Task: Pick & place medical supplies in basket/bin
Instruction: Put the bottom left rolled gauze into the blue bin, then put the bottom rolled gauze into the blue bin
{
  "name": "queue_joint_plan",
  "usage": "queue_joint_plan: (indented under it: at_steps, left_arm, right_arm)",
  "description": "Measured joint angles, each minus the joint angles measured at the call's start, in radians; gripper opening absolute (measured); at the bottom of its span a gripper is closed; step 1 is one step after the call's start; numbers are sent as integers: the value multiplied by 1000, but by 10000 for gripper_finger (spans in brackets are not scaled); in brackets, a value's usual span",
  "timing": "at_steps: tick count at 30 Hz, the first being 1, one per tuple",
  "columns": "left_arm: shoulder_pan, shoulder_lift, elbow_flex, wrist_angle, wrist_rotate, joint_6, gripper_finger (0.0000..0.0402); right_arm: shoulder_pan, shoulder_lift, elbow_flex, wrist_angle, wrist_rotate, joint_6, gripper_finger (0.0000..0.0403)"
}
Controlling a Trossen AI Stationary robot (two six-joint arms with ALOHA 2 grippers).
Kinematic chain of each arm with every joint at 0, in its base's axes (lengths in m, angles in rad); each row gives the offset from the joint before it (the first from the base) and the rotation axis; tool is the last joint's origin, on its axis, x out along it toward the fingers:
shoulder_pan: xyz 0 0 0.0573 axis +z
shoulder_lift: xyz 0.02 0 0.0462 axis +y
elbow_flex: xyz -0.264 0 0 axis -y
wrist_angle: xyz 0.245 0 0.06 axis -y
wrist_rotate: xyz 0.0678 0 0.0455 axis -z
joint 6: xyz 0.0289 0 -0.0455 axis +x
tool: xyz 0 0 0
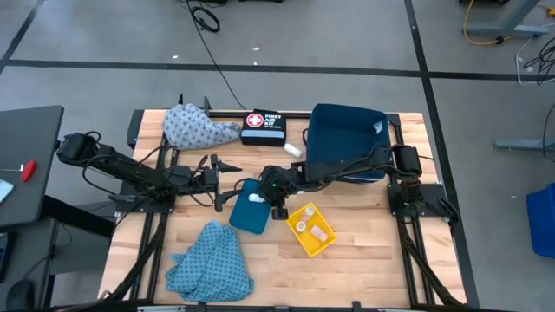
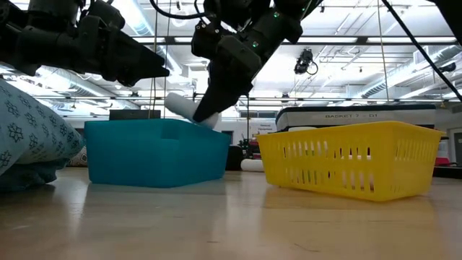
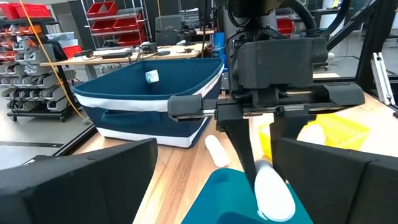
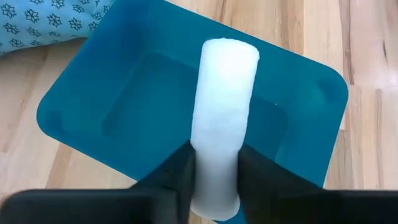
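Observation:
A white cylindrical roll hangs over the open teal bin at the table's middle, with my right gripper shut on it. A second white roll lies on the wood near the navy bin. The yellow basket holds small pale vials. One light-blue patterned cloth lies crumpled at the near left, another at the far left. My left gripper waits open and level, left of the teal bin, touching nothing. My right gripper pinches the roll's near end between its two fingers, one on each side. The fingers slant down from the table's right and cross the roll steeply. The roll juts out past the fingertips, tilted, clear above the teal bin's rim.
A black first aid pouch lies at the far edge, beside a large navy fabric bin at the far right. The yellow basket stands just right of the teal bin. Bare wood shows along the near edge at the middle and right.

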Motion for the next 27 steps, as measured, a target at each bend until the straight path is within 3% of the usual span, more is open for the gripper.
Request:
queue_joint_plan:
  at_steps: [12,27]
  left_arm:
    - [0,0,0,-3,0,0,330]
    - [0,0,0,-19,0,3,330]
  right_arm:
    - [1,-2,0,10,5,-42,209]
    - [-10,-76,1,-423,182,-196,228]
